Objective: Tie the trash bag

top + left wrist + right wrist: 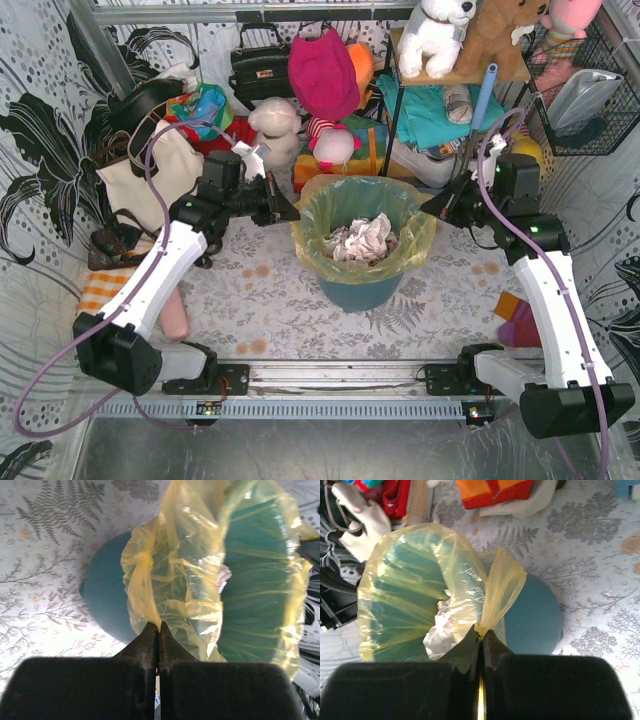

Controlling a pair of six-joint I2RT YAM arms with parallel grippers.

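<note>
A fern-printed cloth (250,310) covers the table, and the walls (40,120) around it carry a black-and-white flower pattern.

From the top camera, clutter lines the back: a cream tote bag (150,170), a black handbag (260,65), plush toys (437,35) and a wire basket (600,130). Mid-cloth stands a round teal bin (360,292). The trash bag (415,235) lines it, with its thin yellow-green rim turned out over the bin's edge. Crumpled white paper (362,240) lies inside. The left gripper (291,213) meets the bag's left rim and the right gripper (426,209) meets its right rim. From this height the jaws' state is hard to read.

The left wrist camera settles it. The dark jaws are pressed together on a gathered pinch of crinkly film. The plastic is glossy and translucent, so the teal shows through its folds. The bin's smooth outer wall bulges out beside the plastic against the pale cloth.

The right wrist camera shows the other side. Its jaws are likewise closed on a flap of the rim, which is drawn up to a point. Here too the bag's mouth shows the paper as shiny white crumples. Orange-and-red fabric (495,492) lies at the far edge.
</note>
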